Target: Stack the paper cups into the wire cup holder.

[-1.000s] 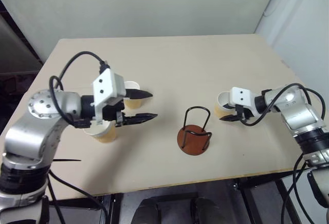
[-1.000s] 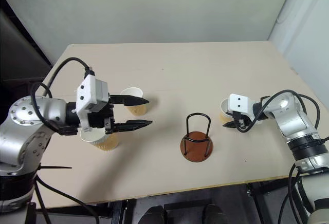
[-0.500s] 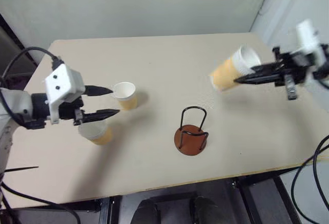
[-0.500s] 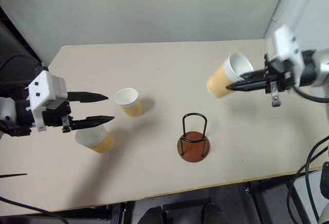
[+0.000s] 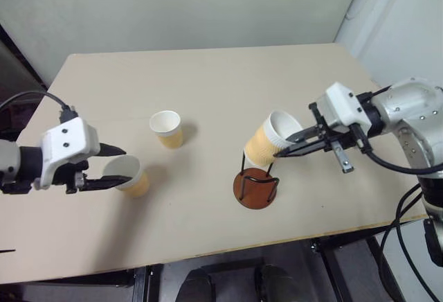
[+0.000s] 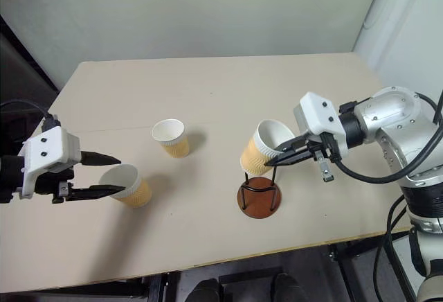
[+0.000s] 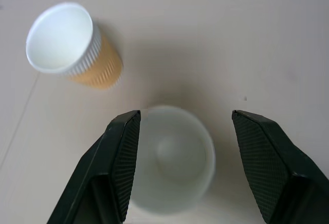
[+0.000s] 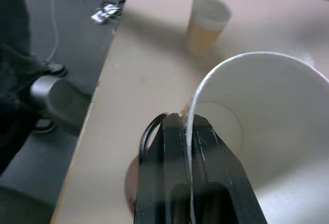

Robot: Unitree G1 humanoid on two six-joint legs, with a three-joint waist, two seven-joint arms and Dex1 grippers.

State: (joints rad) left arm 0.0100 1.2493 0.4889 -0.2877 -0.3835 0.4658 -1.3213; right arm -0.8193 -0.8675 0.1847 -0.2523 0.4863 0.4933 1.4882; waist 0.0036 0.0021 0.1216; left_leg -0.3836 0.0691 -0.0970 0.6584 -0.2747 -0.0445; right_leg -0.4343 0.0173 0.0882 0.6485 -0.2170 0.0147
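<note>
You are looking at what reads as a robot test room or lab rather than a home: a plain beige counter (image 5: 228, 87) stands against a bare pale wall (image 5: 194, 4), with a white panel or curtain (image 5: 408, 18) closing off the right side. Past the counter's edge, the right wrist view gives you a dark floor (image 8: 56, 39) with a loose cable and small metal hardware (image 8: 108, 12) lying on it.
</note>
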